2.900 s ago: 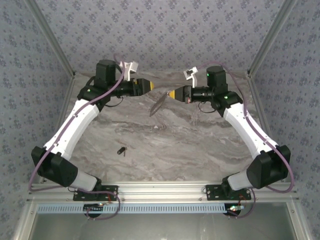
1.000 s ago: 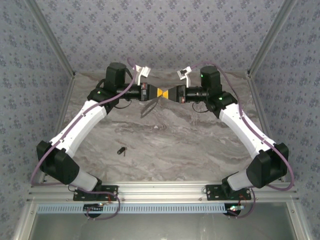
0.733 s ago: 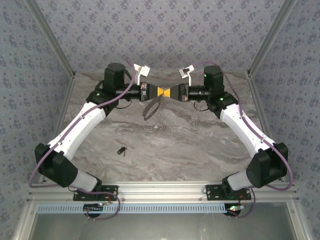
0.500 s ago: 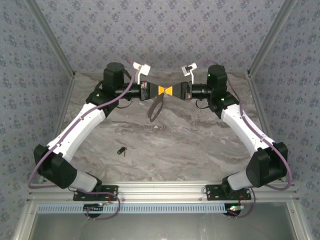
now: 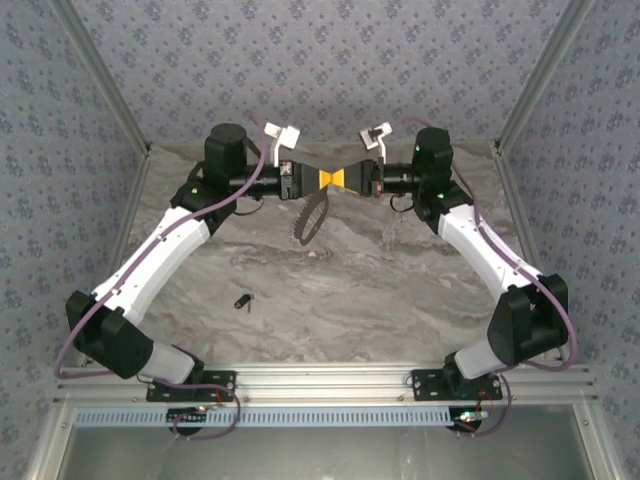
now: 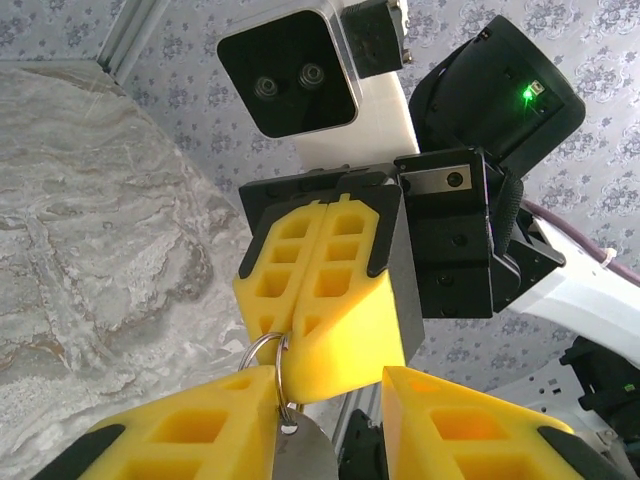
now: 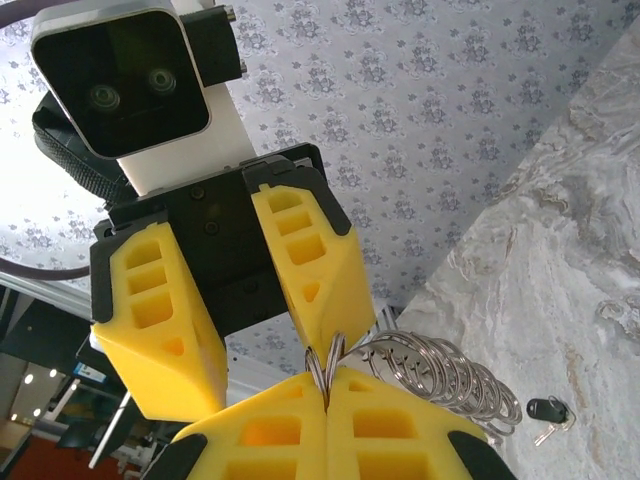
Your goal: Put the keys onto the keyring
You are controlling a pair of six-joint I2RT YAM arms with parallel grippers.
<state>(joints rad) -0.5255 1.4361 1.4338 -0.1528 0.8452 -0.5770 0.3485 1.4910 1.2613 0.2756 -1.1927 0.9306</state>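
Observation:
The keyring (image 5: 312, 215), a grey chain-like loop, hangs in the air under the two grippers, which meet tip to tip at the back of the table. My right gripper (image 5: 341, 180) is shut on its small top ring (image 7: 325, 362), and the coiled loop (image 7: 440, 375) dangles beside its fingers. My left gripper (image 5: 322, 180) is open, its yellow fingers (image 6: 180, 440) at the right gripper's closed tip. The top ring (image 6: 262, 352) touches the inner face of the left finger, with a flat metal tag (image 6: 305, 450) below it. The dark key (image 5: 243, 300) lies apart on the table, near left.
The marble tabletop (image 5: 380, 290) is enclosed by patterned walls and slanted aluminium posts (image 5: 100, 90). The key (image 7: 546, 410) lies far below the raised grippers. A metal rail (image 5: 330, 378) runs along the near edge between the arm bases.
The left arm swung right until its gripper met the right one holding the keyring. Over the last second the joined grippers edged toward the back and the hanging loop turned.

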